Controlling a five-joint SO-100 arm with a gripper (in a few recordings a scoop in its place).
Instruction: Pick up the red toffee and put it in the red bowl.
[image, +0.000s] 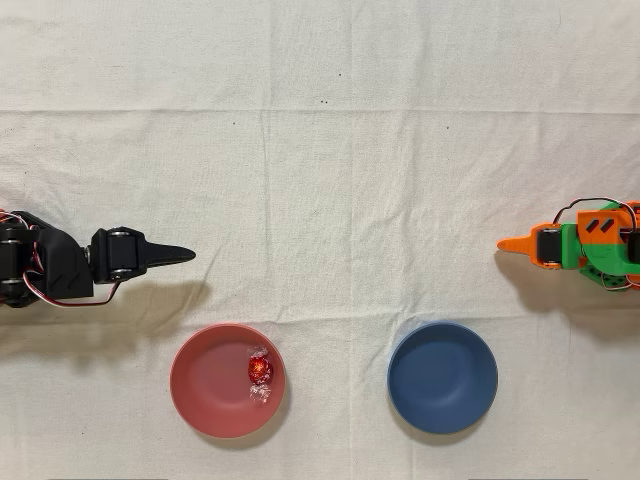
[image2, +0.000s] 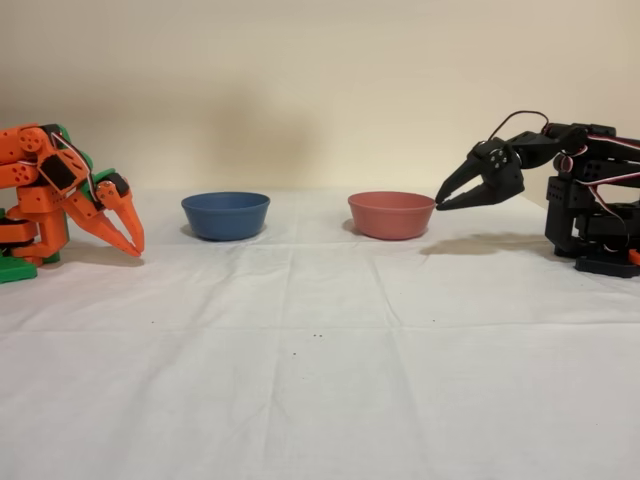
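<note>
Placement appeared complete; arm clear of the bowl.

The red toffee (image: 260, 369) lay inside the red bowl (image: 196, 385), below and right of the black arm's fingers (image: 178, 255) in the overhead view. The fingers were together, empty. No further move seemed called for beyond retracting. From the side, the bowl's wall hid the toffee; the wrapper tail was faint.
</note>
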